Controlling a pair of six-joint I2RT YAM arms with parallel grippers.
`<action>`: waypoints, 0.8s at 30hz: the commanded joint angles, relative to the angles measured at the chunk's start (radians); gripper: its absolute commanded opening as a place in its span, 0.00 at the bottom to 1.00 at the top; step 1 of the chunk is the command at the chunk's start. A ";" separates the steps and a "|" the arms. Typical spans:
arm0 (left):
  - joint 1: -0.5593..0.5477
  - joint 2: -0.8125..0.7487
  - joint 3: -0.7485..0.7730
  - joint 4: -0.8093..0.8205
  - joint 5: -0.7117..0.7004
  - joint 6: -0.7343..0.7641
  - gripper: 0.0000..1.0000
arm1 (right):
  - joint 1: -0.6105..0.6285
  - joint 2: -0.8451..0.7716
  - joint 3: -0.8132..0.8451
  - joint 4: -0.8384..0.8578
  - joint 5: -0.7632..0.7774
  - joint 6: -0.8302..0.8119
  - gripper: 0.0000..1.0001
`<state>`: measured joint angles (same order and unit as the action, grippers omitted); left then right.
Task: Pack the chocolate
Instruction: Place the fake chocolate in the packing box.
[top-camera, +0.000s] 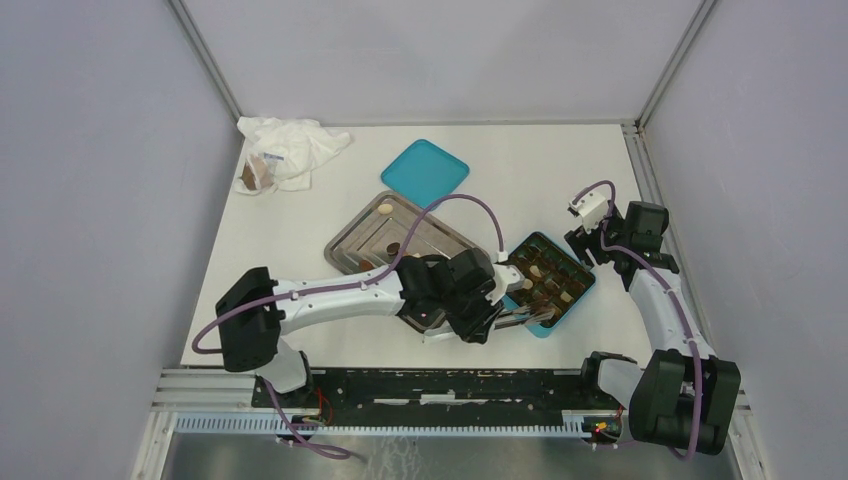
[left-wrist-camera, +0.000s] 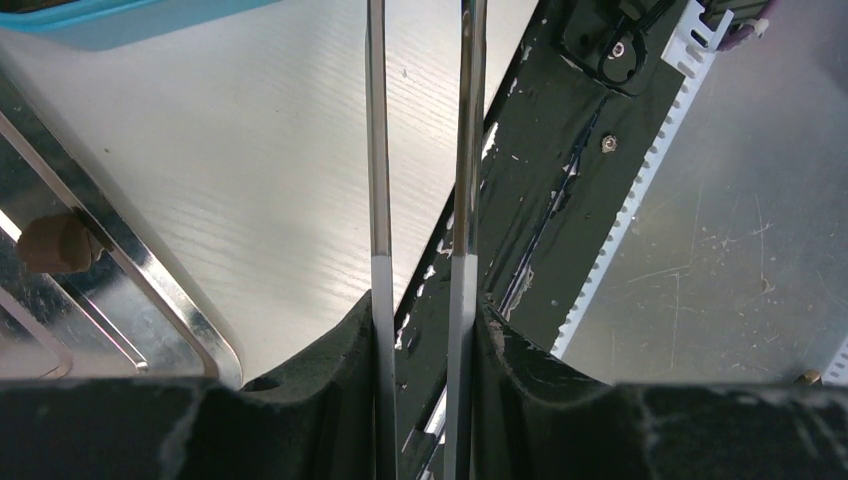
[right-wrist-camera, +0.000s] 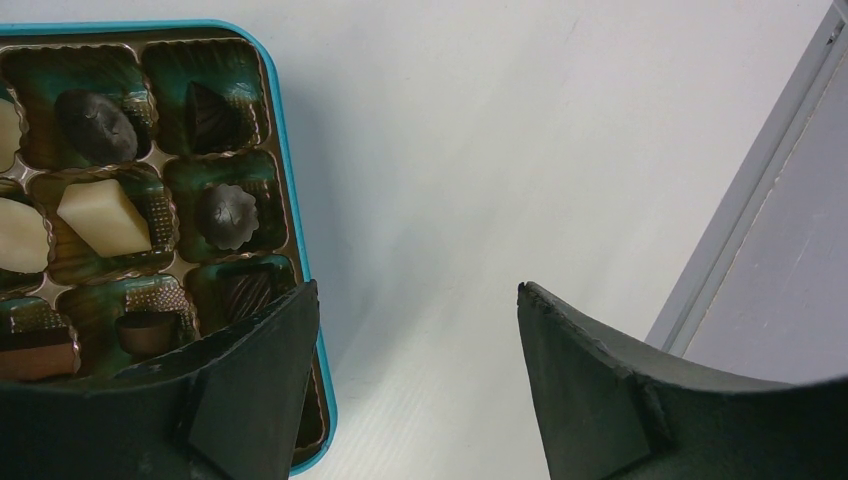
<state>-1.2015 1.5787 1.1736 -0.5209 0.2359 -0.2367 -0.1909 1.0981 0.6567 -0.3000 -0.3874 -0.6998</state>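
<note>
Top external shows the left end effector (top-camera: 497, 312) pinching a pair of metal tongs (top-camera: 528, 318), blades apart with nothing seen between them, their long axis pointing at the near corner of the teal box (top-camera: 572, 308). The chocolate (top-camera: 385, 208) not yet packed lies on the steel tray (top-camera: 360, 235), left of those tongs and farther from the arm bases, so the left arm looks the nearer and would have to turn that way. The right end effector (right-wrist-camera: 420, 330) is spread and empty, one finger overlapping the box's rim, over the white surface (right-wrist-camera: 450, 150).
</note>
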 joint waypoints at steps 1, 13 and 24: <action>-0.006 0.023 0.069 0.023 0.001 -0.003 0.05 | -0.004 -0.003 0.001 0.025 -0.010 0.010 0.78; -0.018 0.055 0.088 0.006 -0.005 0.009 0.27 | -0.004 0.002 0.001 0.022 -0.013 0.006 0.78; -0.024 0.067 0.098 -0.008 -0.022 0.020 0.39 | -0.005 0.003 0.002 0.019 -0.019 0.003 0.79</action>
<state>-1.2198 1.6329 1.2259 -0.5457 0.2234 -0.2363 -0.1913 1.0985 0.6567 -0.3004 -0.3882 -0.7002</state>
